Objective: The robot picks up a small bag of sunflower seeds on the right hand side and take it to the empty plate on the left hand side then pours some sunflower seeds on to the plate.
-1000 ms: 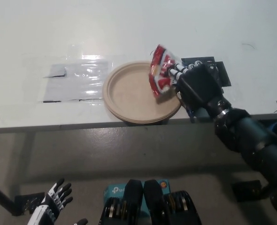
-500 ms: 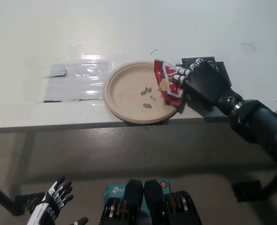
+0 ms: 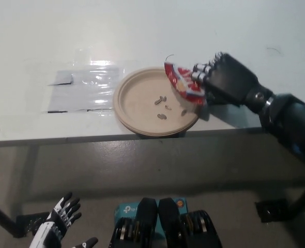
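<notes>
One plate (image 3: 137,103), several seeds (image 3: 161,99) inside. Right hand (image 3: 222,80) clenched on bag (image 3: 183,85), tilted over right rim. Left hand (image 3: 54,227) near-left, fingers spread, empty.

A white bench (image 3: 142,31) fills the upper frame. A clear plastic sheet (image 3: 82,90) lies flat on it at centre left. Grey floor (image 3: 142,170) shows below the bench edge.
</notes>
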Available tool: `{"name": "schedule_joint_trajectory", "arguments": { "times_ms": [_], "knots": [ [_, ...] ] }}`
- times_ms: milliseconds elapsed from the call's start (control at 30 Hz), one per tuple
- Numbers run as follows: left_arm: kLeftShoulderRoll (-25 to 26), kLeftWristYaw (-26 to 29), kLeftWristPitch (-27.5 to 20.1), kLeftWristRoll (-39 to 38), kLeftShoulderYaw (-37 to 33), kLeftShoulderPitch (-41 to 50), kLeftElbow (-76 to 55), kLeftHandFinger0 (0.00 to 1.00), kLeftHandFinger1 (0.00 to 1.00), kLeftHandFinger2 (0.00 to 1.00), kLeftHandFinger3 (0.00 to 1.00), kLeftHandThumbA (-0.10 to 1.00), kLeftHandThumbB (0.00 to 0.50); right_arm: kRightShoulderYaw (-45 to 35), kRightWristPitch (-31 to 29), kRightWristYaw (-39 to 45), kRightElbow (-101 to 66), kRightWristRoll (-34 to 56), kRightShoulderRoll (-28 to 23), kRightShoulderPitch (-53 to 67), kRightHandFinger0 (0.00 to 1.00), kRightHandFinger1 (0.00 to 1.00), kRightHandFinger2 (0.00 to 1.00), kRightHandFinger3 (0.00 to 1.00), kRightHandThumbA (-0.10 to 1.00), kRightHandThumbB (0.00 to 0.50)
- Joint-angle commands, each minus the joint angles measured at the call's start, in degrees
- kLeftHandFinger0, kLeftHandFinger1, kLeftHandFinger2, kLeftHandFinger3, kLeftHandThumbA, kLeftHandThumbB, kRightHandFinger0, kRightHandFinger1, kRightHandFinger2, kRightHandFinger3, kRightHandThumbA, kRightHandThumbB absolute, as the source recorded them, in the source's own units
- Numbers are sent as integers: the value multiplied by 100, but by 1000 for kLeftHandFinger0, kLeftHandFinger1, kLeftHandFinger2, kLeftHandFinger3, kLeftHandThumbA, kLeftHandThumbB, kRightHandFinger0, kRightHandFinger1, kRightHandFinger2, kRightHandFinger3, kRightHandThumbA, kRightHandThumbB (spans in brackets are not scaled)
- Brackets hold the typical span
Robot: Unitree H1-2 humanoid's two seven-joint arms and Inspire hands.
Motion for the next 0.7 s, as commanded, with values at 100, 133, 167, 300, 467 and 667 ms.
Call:
{"name": "schedule_joint_trajectory", "arguments": {
  "times_ms": [100,133,167,300,467,667],
  "knots": [
    [134,-60,1,-45,-45,25,-152,1000,1000,1000,1000,1000,306,16,534,-162,198,-246,184,-824,0,0,354,207,-100,297],
    [129,-46,19,-39,-45,27,-173,1000,1000,1000,1000,1000,314,79,502,-155,247,-295,212,-871,0,0,340,190,-100,296],
    [131,-41,30,-37,-44,24,-185,1000,1000,1000,1000,1000,314,99,479,-152,271,-298,223,-888,0,0,339,182,-100,295],
    [147,-41,-7,-13,-43,-3,-202,1000,1000,1000,1000,1000,299,460,991,-71,658,-592,381,-1025,0,0,104,297,-100,313],
    [164,-50,-5,-13,-47,-2,-204,1000,1000,1000,1000,1000,307,737,1148,6,967,-684,497,-973,0,0,94,332,-100,320],
    [200,-72,-10,-72,-42,-47,-160,1000,1000,1000,1000,1000,314,1314,1496,145,1051,-1097,627,-691,0,0,114,324,-76,350]
  ]
}}
